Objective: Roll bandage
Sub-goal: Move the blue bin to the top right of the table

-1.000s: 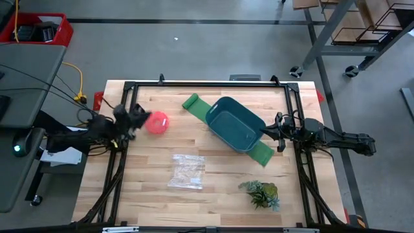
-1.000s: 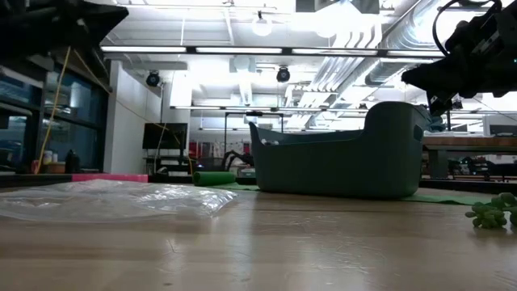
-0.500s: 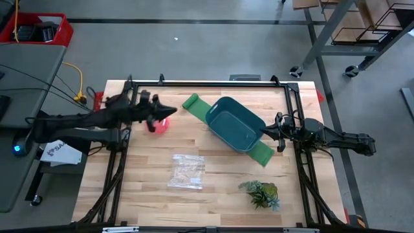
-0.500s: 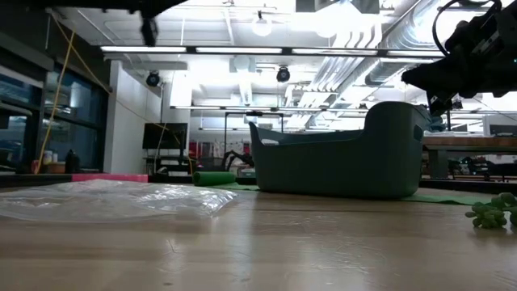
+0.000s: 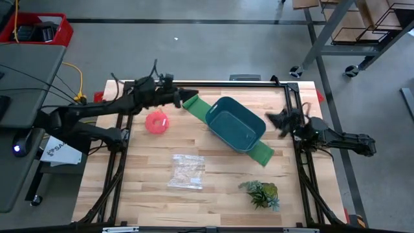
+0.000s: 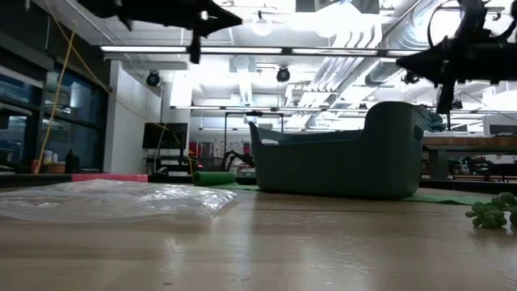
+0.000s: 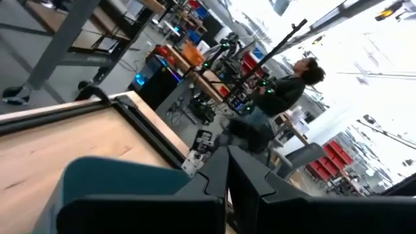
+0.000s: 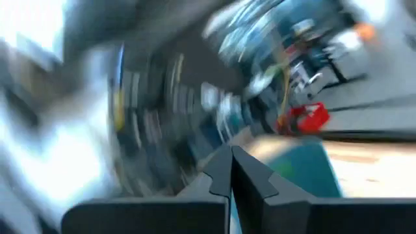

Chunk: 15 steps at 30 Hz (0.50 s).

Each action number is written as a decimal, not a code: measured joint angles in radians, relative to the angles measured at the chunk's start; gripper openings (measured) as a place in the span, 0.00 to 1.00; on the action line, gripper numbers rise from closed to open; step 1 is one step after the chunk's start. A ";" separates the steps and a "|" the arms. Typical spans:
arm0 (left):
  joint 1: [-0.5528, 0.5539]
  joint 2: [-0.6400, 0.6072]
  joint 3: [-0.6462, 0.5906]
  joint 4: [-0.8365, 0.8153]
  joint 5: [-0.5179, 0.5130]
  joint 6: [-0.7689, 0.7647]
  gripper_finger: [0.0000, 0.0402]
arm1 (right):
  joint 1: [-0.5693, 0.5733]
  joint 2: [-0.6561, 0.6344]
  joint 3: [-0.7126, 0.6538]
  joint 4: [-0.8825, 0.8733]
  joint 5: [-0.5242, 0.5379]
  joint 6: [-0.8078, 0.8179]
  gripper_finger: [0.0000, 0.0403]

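The green bandage (image 5: 262,154) lies flat on the table and runs under the teal tub (image 5: 236,123). Its rolled end (image 5: 189,101) sticks out at the tub's far left, and also shows in the low view (image 6: 214,178). My left gripper (image 5: 181,98) is shut and empty. It moves high above the table (image 6: 218,16), just left of the rolled end. My right gripper (image 5: 272,118) is shut and empty. It stays in the air (image 6: 401,59) beside the tub's right end.
A pink round object (image 5: 156,122) lies left of the tub. A clear plastic bag (image 5: 186,170) lies in the table's near middle. A leafy plant sprig (image 5: 261,193) lies at the near right. A black frame (image 5: 207,84) borders the table.
My left gripper has swung up from beside the pink object, toward the table's far edge and right, and is still moving by the bandage's rolled end. My right gripper has shifted a little toward the far edge and turned. The bandage and tub have stayed still.
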 joint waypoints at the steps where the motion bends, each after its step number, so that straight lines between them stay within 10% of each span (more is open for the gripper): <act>1: 0.014 0.022 0.026 -0.003 0.014 0.001 0.01 | 0.000 0.000 0.000 0.048 0.089 0.166 0.00; 5: 0.093 0.094 0.144 -0.100 0.074 0.094 0.01 | 0.000 0.001 0.000 0.091 0.342 0.628 0.00; 15: 0.246 0.166 0.269 -0.481 0.401 0.384 0.01 | 0.043 0.349 0.309 0.040 -0.015 0.485 0.00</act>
